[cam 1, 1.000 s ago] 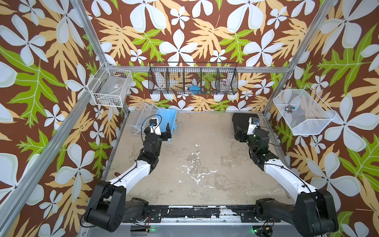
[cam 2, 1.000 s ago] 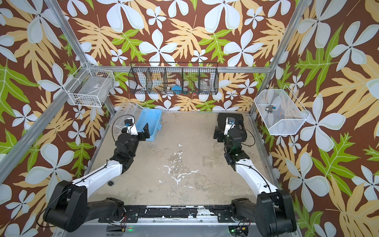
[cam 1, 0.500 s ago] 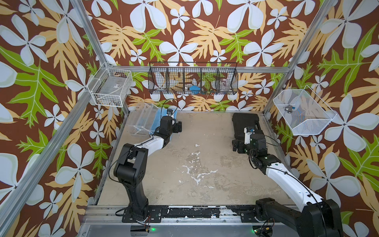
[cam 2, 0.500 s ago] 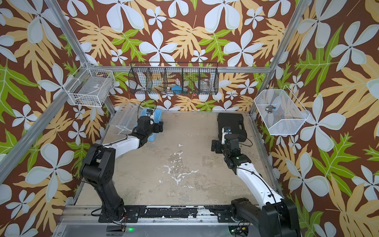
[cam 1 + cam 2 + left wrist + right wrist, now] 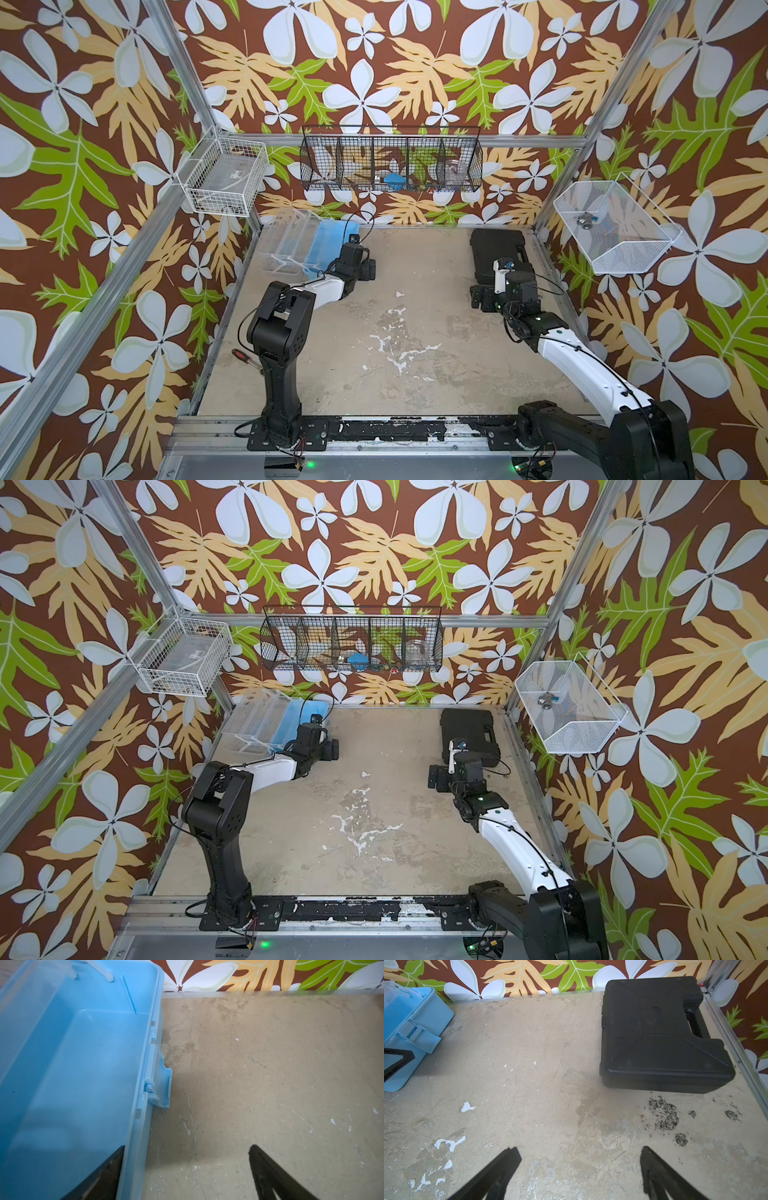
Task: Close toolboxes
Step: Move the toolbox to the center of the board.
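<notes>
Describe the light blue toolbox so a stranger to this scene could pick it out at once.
Start at the beige table and go to its far corner beneath the white wire basket. The light blue toolbox sits there, by the left end effector. Unlike the shut black case in the opposite far corner, it is open, its clear lid swung back.

No text, brand, number or sign can be read. An embossed patch [image 5: 658,1015] is seen on the black case [image 5: 660,1049] at the tabletop's [image 5: 550,1088] far right corner, but nothing on it can be made out.
</notes>
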Controlling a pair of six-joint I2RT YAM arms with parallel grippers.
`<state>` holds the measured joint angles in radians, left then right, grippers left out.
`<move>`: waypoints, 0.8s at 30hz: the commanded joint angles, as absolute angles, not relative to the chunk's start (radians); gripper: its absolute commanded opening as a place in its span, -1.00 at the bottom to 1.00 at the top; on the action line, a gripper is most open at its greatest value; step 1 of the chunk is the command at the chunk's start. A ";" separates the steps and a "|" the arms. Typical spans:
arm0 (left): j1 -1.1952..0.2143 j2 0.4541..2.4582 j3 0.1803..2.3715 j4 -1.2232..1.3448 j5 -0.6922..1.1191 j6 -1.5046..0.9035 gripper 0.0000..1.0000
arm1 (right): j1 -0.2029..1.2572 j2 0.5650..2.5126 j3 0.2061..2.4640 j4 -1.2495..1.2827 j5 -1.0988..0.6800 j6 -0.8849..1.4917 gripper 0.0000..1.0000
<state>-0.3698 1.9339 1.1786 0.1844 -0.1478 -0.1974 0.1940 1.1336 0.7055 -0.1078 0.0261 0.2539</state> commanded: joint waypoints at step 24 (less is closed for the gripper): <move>-0.893 1.602 0.830 0.425 -0.220 -0.728 0.85 | 0.193 1.204 0.704 -0.135 -0.046 0.320 0.86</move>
<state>-0.8745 1.6337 0.8185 0.4149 -0.1795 -0.6823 0.1936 1.1976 0.6998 -0.1253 -0.0193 0.2863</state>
